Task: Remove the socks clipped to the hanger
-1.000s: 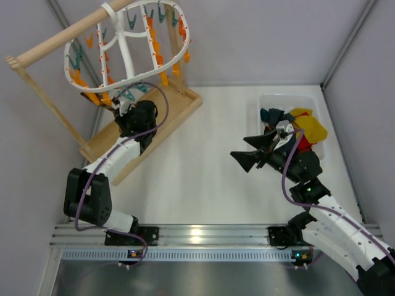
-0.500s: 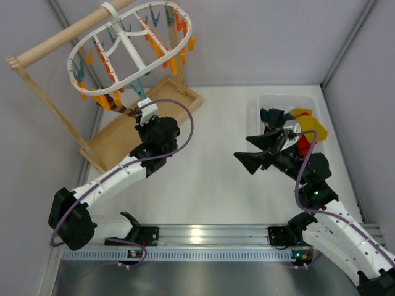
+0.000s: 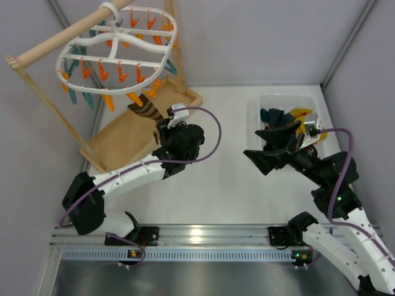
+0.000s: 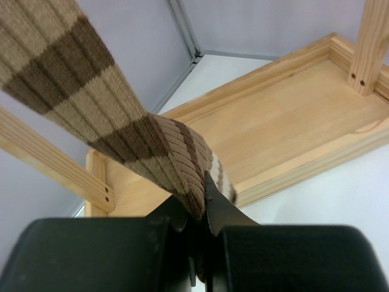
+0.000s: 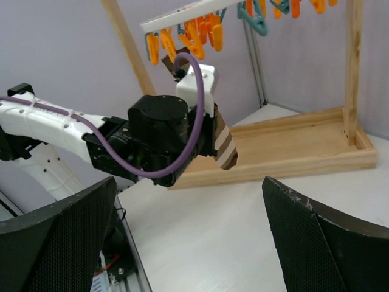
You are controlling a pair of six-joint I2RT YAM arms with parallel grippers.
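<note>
The white oval hanger (image 3: pixel 143 10) with orange and teal clips hangs from a wooden rod. In the right wrist view its edge (image 5: pixel 173 20) shows at the top. A brown-and-cream striped sock (image 3: pixel 145 111) runs taut from under the hanger's near edge down to my left gripper (image 3: pixel 163 127). Its top end is hidden among the clips. In the left wrist view the left gripper (image 4: pixel 203 182) is shut on the striped sock (image 4: pixel 121 121). The sock's toe (image 5: pixel 224 146) hangs past that gripper. My right gripper (image 3: pixel 259 148) stands wide open over the table with nothing in it (image 5: pixel 189 182).
The wooden stand has a slanted rod (image 3: pixel 58 43) and a tray-like base (image 3: pixel 117 145) under the hanger. A clear bin (image 3: pixel 311 100) at the right holds loose socks, yellow (image 3: pixel 303 115) and dark teal (image 3: pixel 271 115). Grey walls close in on three sides.
My left gripper has pulled right and away from the stand with the striped sock. The hanger has turned about its hook. The right arm has drifted slightly right.
</note>
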